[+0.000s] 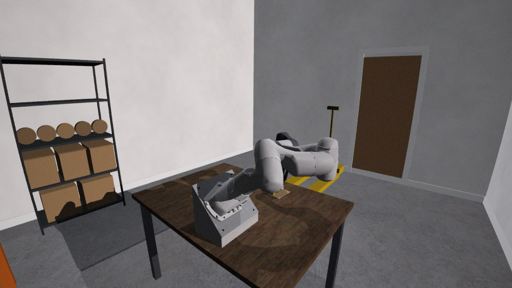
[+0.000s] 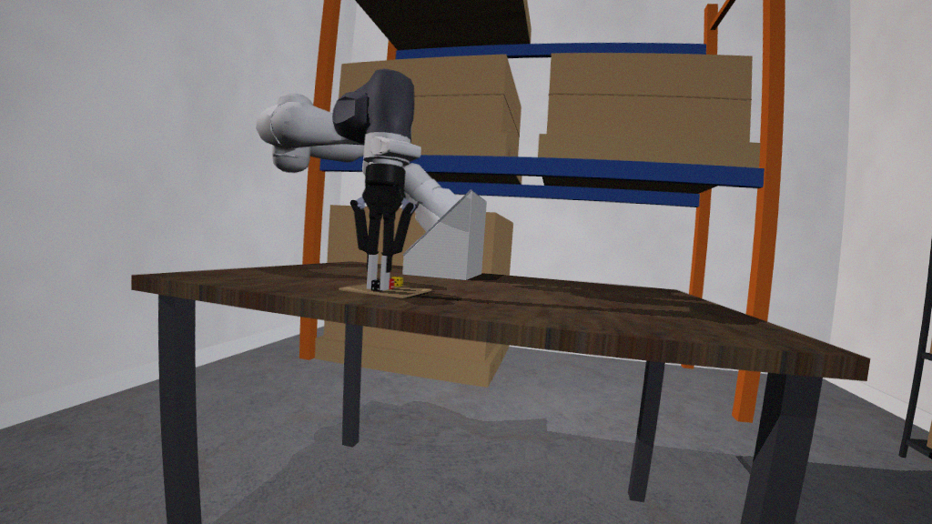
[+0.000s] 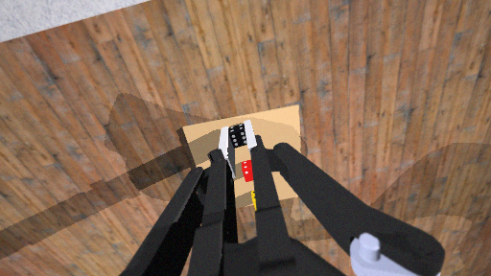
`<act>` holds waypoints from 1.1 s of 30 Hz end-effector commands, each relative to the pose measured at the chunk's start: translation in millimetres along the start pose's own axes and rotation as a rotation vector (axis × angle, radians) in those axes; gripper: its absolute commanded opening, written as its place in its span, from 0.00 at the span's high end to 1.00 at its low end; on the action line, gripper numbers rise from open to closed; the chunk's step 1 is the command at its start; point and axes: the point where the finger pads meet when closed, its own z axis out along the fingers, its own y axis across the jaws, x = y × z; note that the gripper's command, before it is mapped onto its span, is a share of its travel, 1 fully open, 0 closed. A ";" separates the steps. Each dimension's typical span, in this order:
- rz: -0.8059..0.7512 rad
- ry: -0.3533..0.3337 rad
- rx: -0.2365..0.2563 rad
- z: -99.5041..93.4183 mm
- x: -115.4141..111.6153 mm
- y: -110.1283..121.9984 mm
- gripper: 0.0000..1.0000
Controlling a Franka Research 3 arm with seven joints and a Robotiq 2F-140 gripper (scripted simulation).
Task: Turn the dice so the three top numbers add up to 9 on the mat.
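A tan mat (image 3: 280,126) (image 2: 410,291) (image 1: 282,193) lies flat on the wooden table (image 3: 384,72) (image 2: 586,319) (image 1: 286,229). My gripper (image 3: 239,133) (image 2: 378,281) is down on the mat, shut on a black die (image 3: 237,135) (image 2: 375,284) whose top shows six white pips. A red die (image 3: 247,171) (image 2: 392,282) sits on the mat just behind the black one. A yellow die (image 3: 253,200) (image 2: 399,281) sits behind the red one, mostly hidden by my fingers in the wrist view. In the top view the arm hides the dice.
The grey robot base block (image 1: 221,214) (image 2: 450,247) stands on the table near the mat. Shelving with cardboard boxes (image 2: 644,97) stands behind the table. The table's edge (image 3: 58,34) is close to the mat on one side.
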 end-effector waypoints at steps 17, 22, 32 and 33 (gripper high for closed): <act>-0.003 0.001 0.004 1.2 0.8 -1.0 0.91; -0.003 0.001 0.004 1.2 0.8 -1.0 0.86; -0.003 0.001 0.004 1.2 0.8 -1.0 0.81; -0.003 0.001 0.004 1.2 0.8 -1.0 0.79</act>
